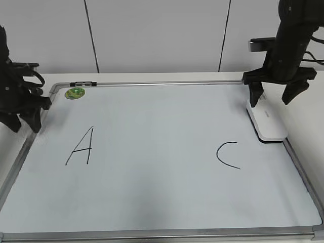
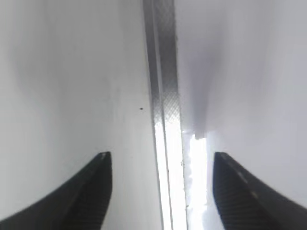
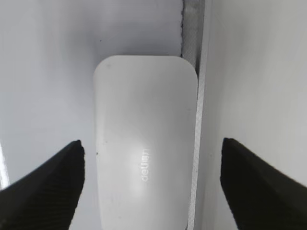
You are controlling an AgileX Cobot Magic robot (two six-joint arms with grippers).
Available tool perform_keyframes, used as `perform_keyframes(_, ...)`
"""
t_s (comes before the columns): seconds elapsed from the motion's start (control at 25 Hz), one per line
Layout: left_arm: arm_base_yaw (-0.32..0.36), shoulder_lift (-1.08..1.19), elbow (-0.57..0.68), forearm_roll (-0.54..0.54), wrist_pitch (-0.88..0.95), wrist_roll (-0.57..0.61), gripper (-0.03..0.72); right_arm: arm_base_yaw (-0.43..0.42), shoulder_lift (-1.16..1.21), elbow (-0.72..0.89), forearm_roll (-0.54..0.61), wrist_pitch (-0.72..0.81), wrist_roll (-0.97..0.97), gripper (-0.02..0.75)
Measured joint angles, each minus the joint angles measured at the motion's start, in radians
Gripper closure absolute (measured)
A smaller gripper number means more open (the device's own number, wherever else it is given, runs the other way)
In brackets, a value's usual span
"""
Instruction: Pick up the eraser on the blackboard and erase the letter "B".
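Note:
The blackboard (image 1: 152,126) is a white board with a silver frame, lying flat. It bears a black "A" (image 1: 82,147) at the left and a black "C" (image 1: 228,155) at the right. No letter "B" shows between them. The white eraser (image 1: 267,121) lies on the board against its right frame; it also shows in the right wrist view (image 3: 144,143). My right gripper (image 1: 273,93) is open above the eraser's far end, its fingers either side of the eraser (image 3: 151,163). My left gripper (image 1: 23,119) is open and empty over the board's left frame (image 2: 165,96).
A small green round magnet (image 1: 75,92) sits at the board's far left corner. A dark clip (image 1: 83,83) lies on the top frame beside it. The board rests on a white table (image 1: 304,116) before a white panelled wall.

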Motion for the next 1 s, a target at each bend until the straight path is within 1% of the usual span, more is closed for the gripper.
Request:
perform_keyframes(0.04, 0.000, -0.013, -0.002, 0.008, 0.003, 0.000, 0.208, 0.000, -0.008, 0.000, 0.000, 0.000, 0.002, 0.076)
perform_keyframes(0.12, 0.000, -0.038, -0.004, 0.017, 0.019, 0.000, 0.118, 0.000, -0.027, 0.000, 0.000, 0.000, 0.010, 0.076)
perform_keyframes(0.2, 0.000, -0.062, -0.004, 0.018, 0.040, 0.000, 0.087, 0.000, -0.047, 0.000, 0.000, 0.000, 0.016, 0.078)
perform_keyframes(0.4, 0.000, -0.094, -0.004, 0.018, 0.108, 0.000, 0.120, 0.000, -0.087, 0.000, 0.011, 0.002, 0.032, 0.104)
perform_keyframes(0.44, 0.000, -0.098, -0.004, 0.018, 0.120, 0.000, 0.125, 0.000, -0.118, 0.000, 0.029, 0.003, 0.035, 0.132)
perform_keyframes(0.56, 0.000, -0.119, -0.004, 0.018, 0.141, -0.019, 0.129, 0.000, -0.164, 0.023, 0.049, 0.003, 0.038, 0.161)
perform_keyframes(0.68, 0.000, -0.168, -0.004, 0.018, 0.145, -0.026, 0.137, 0.000, -0.235, 0.092, 0.057, 0.004, 0.040, 0.174)
perform_keyframes(1.0, -0.008, -0.373, -0.004, 0.029, 0.155, -0.028, 0.148, 0.000, -0.418, 0.299, 0.044, 0.010, 0.042, 0.181)
